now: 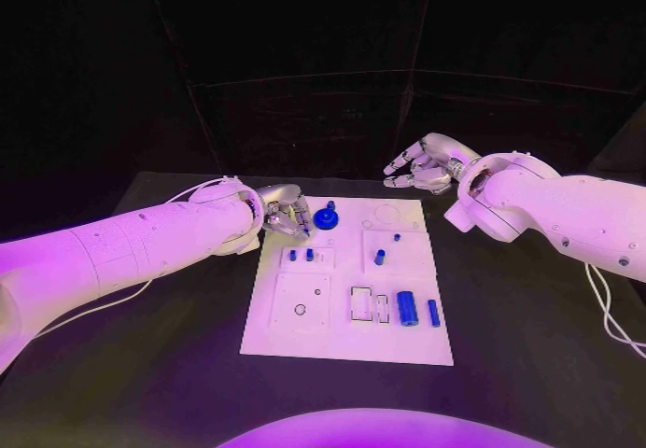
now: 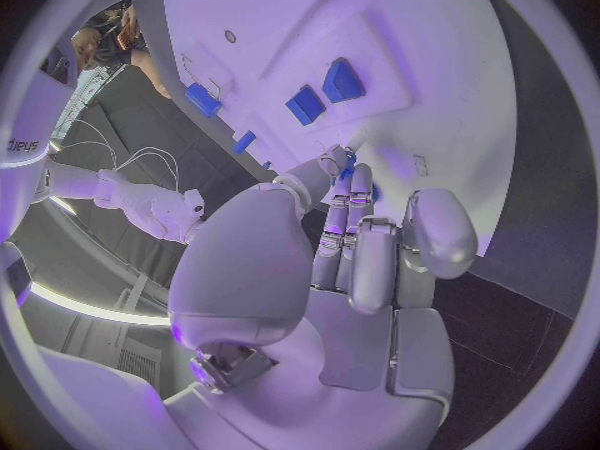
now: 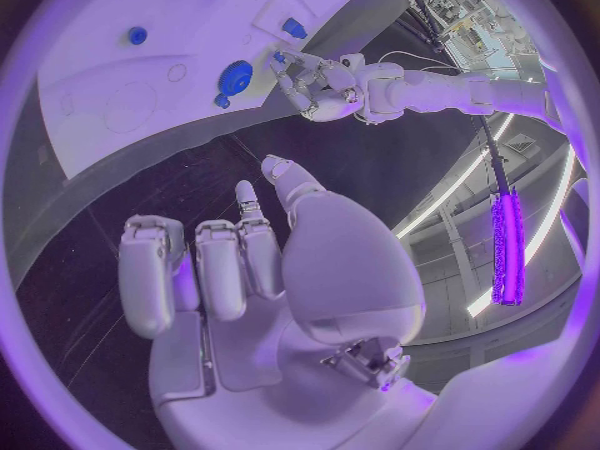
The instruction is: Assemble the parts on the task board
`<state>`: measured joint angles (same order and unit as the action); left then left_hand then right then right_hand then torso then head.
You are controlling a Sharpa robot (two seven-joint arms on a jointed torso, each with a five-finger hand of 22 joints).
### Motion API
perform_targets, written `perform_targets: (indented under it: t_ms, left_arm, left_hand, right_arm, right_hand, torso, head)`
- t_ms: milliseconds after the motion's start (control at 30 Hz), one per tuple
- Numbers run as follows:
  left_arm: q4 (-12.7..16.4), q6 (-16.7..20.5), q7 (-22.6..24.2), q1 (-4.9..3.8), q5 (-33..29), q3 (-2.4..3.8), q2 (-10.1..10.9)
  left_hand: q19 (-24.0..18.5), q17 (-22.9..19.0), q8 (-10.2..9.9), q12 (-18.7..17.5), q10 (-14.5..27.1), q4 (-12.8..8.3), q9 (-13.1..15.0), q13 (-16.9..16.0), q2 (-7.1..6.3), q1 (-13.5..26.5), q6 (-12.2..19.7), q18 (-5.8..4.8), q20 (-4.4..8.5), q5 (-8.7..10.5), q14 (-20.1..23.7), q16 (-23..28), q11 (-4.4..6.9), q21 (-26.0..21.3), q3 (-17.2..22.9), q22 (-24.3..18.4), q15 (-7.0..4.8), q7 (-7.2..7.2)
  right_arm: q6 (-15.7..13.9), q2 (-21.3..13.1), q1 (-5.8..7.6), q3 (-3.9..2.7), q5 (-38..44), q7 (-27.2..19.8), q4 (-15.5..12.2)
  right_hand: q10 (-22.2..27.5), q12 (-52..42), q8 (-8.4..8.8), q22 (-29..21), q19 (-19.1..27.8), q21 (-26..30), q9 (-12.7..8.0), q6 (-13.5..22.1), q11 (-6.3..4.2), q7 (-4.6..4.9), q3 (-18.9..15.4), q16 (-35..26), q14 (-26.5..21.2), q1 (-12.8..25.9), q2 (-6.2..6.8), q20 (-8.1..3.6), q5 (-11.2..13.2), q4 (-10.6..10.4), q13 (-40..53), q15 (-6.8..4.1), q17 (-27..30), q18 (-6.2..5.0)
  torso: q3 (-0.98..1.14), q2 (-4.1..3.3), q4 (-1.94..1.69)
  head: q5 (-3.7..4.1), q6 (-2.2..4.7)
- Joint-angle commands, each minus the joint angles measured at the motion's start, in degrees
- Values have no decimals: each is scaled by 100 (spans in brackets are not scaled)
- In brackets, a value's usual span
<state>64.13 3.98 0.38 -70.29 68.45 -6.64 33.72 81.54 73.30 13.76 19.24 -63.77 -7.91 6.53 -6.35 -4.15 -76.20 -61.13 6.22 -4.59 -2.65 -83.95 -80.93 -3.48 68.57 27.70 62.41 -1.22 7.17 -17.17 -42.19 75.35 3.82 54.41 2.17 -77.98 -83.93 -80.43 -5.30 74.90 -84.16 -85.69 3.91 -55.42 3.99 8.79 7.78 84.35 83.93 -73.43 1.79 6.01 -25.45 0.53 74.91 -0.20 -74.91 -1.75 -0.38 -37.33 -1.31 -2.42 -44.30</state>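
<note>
The white task board (image 1: 276,317) lies in the middle of the black table. My left hand (image 1: 286,213) is at its far left corner, beside a round blue part (image 1: 326,220). In the left wrist view its fingers (image 2: 356,220) lie close together, and thumb and fingertips pinch a small blue part (image 2: 348,160) just over the board. The right wrist view shows that hand (image 3: 328,85) next to the round part (image 3: 235,75). My right hand (image 1: 424,163) hangs above the table beyond the board's far right corner, fingers apart and holding nothing (image 3: 238,260).
Two small blue pegs (image 1: 301,254) stand at the board's left middle, and two more blue pieces (image 1: 381,257) to their right. A thick blue cylinder (image 1: 407,308) and a slim one (image 1: 433,312) lie near the front right, beside a rectangular frame (image 1: 362,303).
</note>
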Motion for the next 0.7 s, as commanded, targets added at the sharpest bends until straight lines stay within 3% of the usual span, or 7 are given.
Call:
perform_targets:
  t_ms: [33, 700]
  left_arm:
    - [-15, -150, -57, -7, 85, 3, -12]
    - [-43, -237, -58, -2, 237, -17, -87]
  left_hand:
    - [6, -9, -27, -31, -27, -40, -3, 9, -63, -3, 0, -57, 10, -8, -232, 23, -8, 13, -9, -2, 4, 33]
    - [4, -17, -30, -36, -36, -45, -5, 12, -63, -3, -7, -58, 9, -7, -230, 26, -5, 15, -8, 2, 4, 31]
  right_arm:
    - [-38, 5, 11, -4, 16, -43, -5]
    - [-28, 9, 11, -4, 17, -39, -6]
  right_hand:
    - [-39, 2, 26, 501, -69, 32, -3, -12, -25, 14, 33, -31, 351, 57, -15, -36, -16, 16, 767, -42, -329, -54]
    - [-39, 2, 26, 501, -69, 32, -3, -12, -25, 14, 33, -31, 351, 57, -15, -36, -16, 16, 767, -42, -329, -54]
  torso:
    - [-3, 4, 0]
    - [-4, 1, -2]
  head:
    - [-2, -3]
    - [15, -18]
